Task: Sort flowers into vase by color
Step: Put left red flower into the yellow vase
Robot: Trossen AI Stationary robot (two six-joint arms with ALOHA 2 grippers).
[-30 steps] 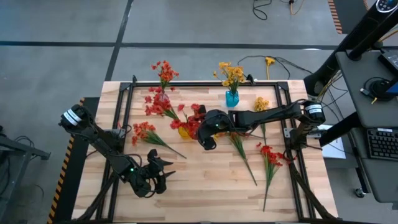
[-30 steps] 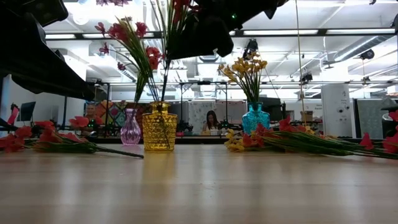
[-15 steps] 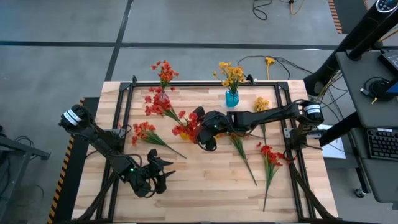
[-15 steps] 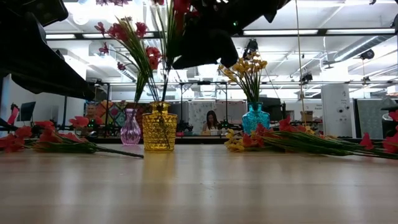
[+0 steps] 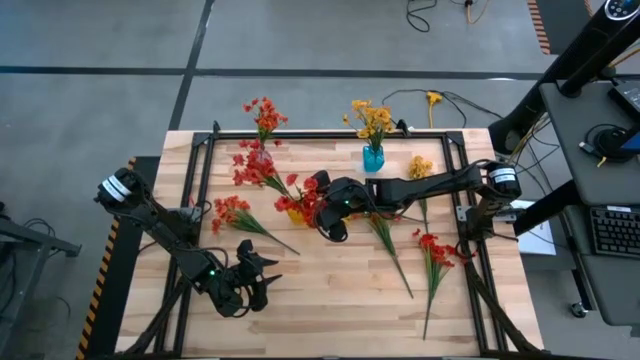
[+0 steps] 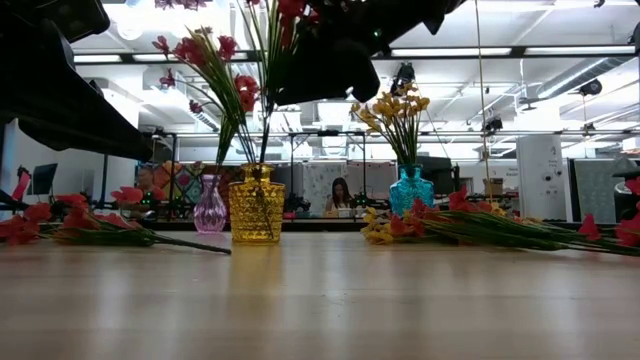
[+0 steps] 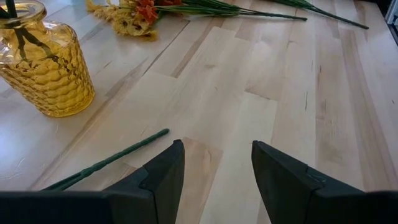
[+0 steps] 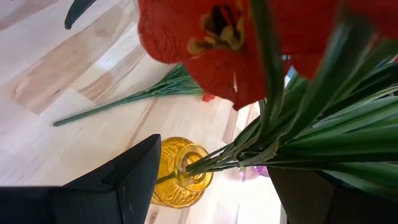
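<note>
- Three vases on the wooden table (image 5: 330,290): a yellow vase (image 6: 256,205) near the middle, a pink vase (image 6: 210,206) just left of it and farther back, a blue vase (image 5: 373,158) toward the far edge.
- Yellow vase: holds a red sprig (image 8: 249,46), stem down in the neck, blossoms above.
- Right gripper (image 5: 318,200): over the yellow vase, fingers apart with the red sprig's stems and leaves running between them; whether they press the stems cannot be told.
- Pink vase: red flowers (image 6: 195,50) standing in it.
- Blue vase: yellow flowers (image 5: 372,118) standing in it.
- Loose red sprig (image 5: 238,215): flat on the table, left of the yellow vase, between that vase and the left arm.
- Loose sprigs, right side: a yellow-headed sprig (image 5: 420,170) and a red-headed sprig (image 5: 435,255) lying flat near the right edge, well apart from the right gripper.
- Left gripper (image 5: 255,272): low over the near left part of the table, fingers apart, nothing between them; a green stem end (image 7: 134,150) lies just beside its fingertips.
- Person (image 6: 339,193): seated in the room far behind the table.
</note>
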